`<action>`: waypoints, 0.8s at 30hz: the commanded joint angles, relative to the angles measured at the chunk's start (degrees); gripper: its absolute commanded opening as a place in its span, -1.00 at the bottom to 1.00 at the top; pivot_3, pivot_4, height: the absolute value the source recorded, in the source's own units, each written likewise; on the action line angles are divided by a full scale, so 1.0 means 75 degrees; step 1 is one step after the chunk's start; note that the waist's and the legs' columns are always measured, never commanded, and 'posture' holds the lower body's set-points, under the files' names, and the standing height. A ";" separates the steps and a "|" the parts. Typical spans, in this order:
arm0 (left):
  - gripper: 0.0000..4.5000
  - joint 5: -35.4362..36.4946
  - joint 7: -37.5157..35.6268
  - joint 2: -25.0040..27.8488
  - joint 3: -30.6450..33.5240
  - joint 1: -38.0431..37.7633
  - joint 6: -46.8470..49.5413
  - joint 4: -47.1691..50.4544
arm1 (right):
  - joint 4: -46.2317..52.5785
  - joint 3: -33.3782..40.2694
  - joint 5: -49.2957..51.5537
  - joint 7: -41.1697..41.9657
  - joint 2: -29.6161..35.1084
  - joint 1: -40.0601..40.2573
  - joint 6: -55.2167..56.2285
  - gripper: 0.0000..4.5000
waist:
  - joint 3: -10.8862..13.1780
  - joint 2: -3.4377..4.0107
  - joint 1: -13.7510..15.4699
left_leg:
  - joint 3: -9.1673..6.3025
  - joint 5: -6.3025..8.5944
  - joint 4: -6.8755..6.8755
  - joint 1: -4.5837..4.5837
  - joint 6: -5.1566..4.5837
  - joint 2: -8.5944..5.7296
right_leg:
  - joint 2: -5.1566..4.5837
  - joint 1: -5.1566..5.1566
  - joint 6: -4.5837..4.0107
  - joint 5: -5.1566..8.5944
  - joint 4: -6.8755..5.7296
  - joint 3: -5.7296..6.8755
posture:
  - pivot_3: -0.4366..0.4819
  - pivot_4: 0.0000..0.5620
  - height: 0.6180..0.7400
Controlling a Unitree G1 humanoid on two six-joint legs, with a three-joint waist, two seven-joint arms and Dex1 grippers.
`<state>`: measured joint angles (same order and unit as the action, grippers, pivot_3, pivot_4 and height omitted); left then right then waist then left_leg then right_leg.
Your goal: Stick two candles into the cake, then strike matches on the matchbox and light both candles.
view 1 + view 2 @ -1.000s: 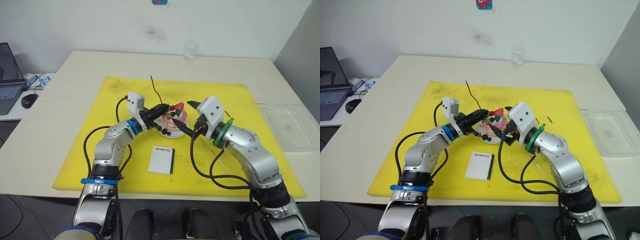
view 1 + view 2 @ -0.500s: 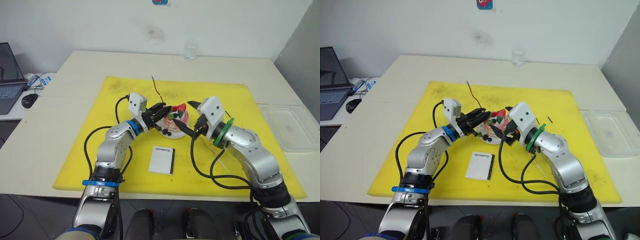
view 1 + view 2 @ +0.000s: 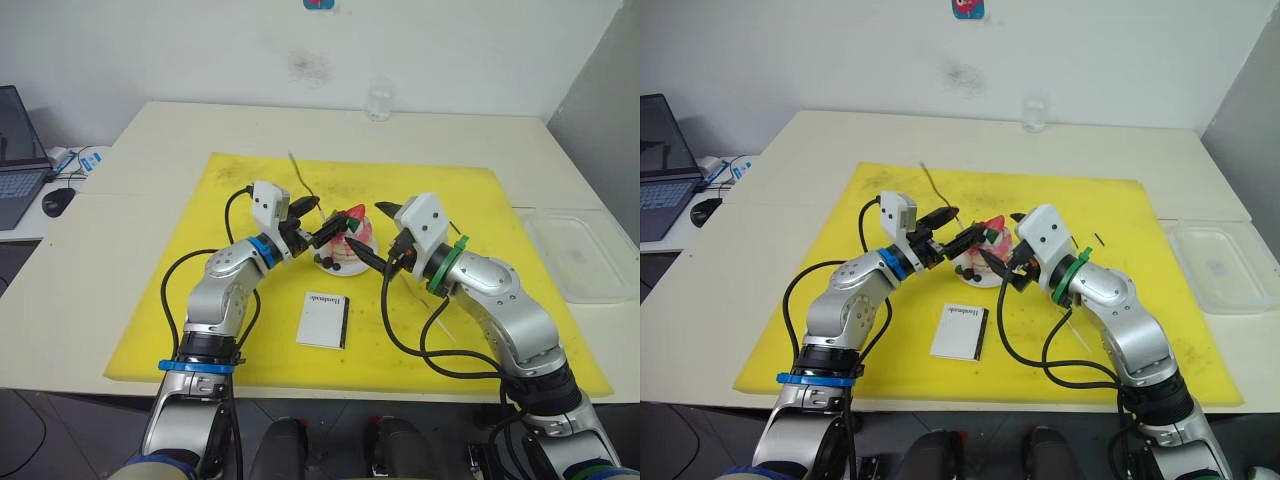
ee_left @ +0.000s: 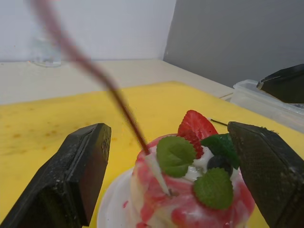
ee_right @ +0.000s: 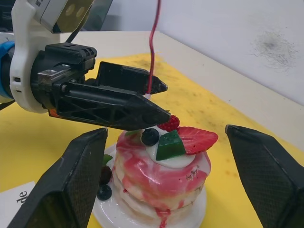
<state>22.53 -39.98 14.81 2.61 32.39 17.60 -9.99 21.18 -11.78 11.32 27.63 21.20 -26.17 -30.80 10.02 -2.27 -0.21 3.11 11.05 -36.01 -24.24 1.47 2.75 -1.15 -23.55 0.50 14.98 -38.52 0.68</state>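
**A:** Where is the first candle now?

**B:** Look at the thin dark red wavy candle. Its white tip sits in the side of the small round pink cake with the strawberry and green leaves, on its little white plate. From there it leans up and away, toward the far side of the yellow foam mat. So its long line runs slanted, not straight up.

**A:** Which gripper is closer to it?

**B:** Your left gripper. Its two black fingers are apart, one on each side of the candle, and I see neither one touching it. Your right gripper is also spread wide, with the cake between its fingers, on the other side from the candle.

**A:** And the second candle?

**B:** I think the pale tan thin stick lying flat on the mat by your right arm is it. Your right arm is much nearer. It points slanted toward you.

**A:** And the matchbox?

**B:** The flat white box with dark print lies on the mat, on your side of the cake, between your arms
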 commanded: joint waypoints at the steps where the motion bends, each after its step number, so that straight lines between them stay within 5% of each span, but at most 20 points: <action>1: 0.95 0.0165 -0.0003 0.0127 0.0142 -0.0069 0.0089 0.0529 | 0.0201 0.0218 0.0001 0.0032 0.0003 -0.0077 0.0172 0.86 | 0.0000 0.0000 0.0000 | -0.0001 0.0000 0.0000 0.0000 0.0000 0.0001 | 0.0000 0.0000 0.0000 0.0000 0.0000 -0.0001 | -0.05 -0.47 1.00; 10: 0.95 0.0444 -0.0101 0.0519 0.0378 -0.0206 0.0528 0.1078 | 0.0221 0.0250 0.0043 0.0063 0.0005 -0.0082 0.0199 0.86 | 0.0000 0.0000 0.0001 | -0.0003 0.0000 0.0000 0.0000 0.0000 0.0004 | -0.0001 0.0000 0.0000 0.0000 -0.0001 0.0000 | -0.05 -0.47 1.00; 13: 0.69 0.0439 -0.0197 0.0568 0.0337 -0.0095 0.0516 0.0937 | 0.0196 0.0249 0.0050 0.0087 -0.0008 -0.0099 0.0213 0.86 | 0.0000 0.0000 0.0002 | -0.0002 0.0000 0.0000 0.0001 0.0000 0.0003 | -0.0001 0.0000 0.0000 0.0000 -0.0001 0.0001 | -0.05 -0.47 1.00; 22: -0.59 0.0093 -0.0352 0.0342 0.0038 0.0384 0.0098 -0.0009 | 0.0171 0.0264 0.0036 0.0157 -0.0046 -0.0147 0.0228 0.86 | 0.0000 0.0000 0.0005 | 0.0002 0.0000 -0.0001 0.0000 0.0000 -0.0002 | -0.0001 0.0001 0.0000 0.0000 0.0000 0.0002 | -0.05 -0.47 1.00; 24: -0.59 0.0096 -0.0354 0.0336 0.0035 0.0408 0.0073 -0.0051 | 0.0199 0.0276 0.0029 0.0153 -0.0038 -0.0133 0.0217 0.86 | 0.0000 0.0000 -0.0005 | 0.0002 0.0000 0.0001 0.0000 0.0000 -0.0001 | 0.0000 0.0000 0.0000 0.0000 0.0001 0.0000 | -0.05 -0.47 1.00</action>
<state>23.40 -42.17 17.50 2.70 34.32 19.42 -11.31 21.15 -11.27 11.41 28.68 20.99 -26.25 -30.50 10.02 -2.27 -0.25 3.12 11.05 -36.00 -24.24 1.47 2.74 -1.14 -23.56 0.50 14.98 -38.51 0.67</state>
